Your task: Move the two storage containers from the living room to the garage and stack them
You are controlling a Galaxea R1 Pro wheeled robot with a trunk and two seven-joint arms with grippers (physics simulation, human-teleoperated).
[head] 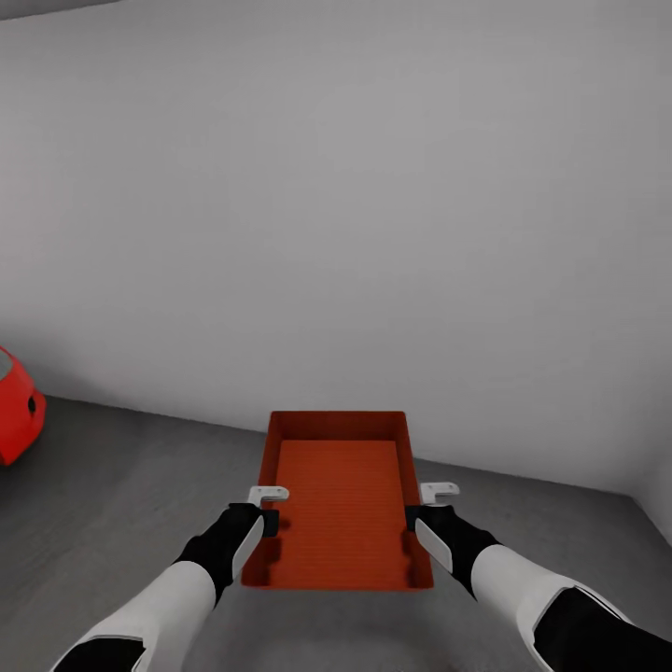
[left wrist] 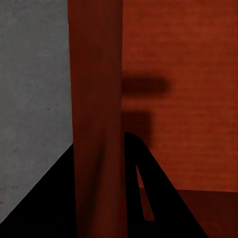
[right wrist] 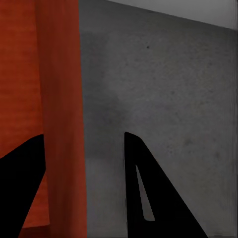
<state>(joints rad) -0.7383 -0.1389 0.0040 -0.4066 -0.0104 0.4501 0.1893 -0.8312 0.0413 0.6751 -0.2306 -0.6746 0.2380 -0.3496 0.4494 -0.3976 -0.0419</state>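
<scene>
Above the dark grey concrete floor (head: 140,467), both claws, left claw (head: 268,509) and right claw (head: 425,509), grip the orange-red rectangular plastic bin (head: 341,495); a red car (head: 17,406) sits left, well apart.

Both forearms (head: 187,597) were white shells with black wrists; the grippers' fingers (right wrist: 148,193) were black wedges (each slotted), bearing small white brackets (head: 268,493).

The bin (head: 338,504) sits between the left pincer (head: 268,509) and the right pincer (head: 422,509), each astride one side wall, above the floor (head: 121,476), with the wall (head: 355,215) behind and the car (head: 17,406) far left.
</scene>
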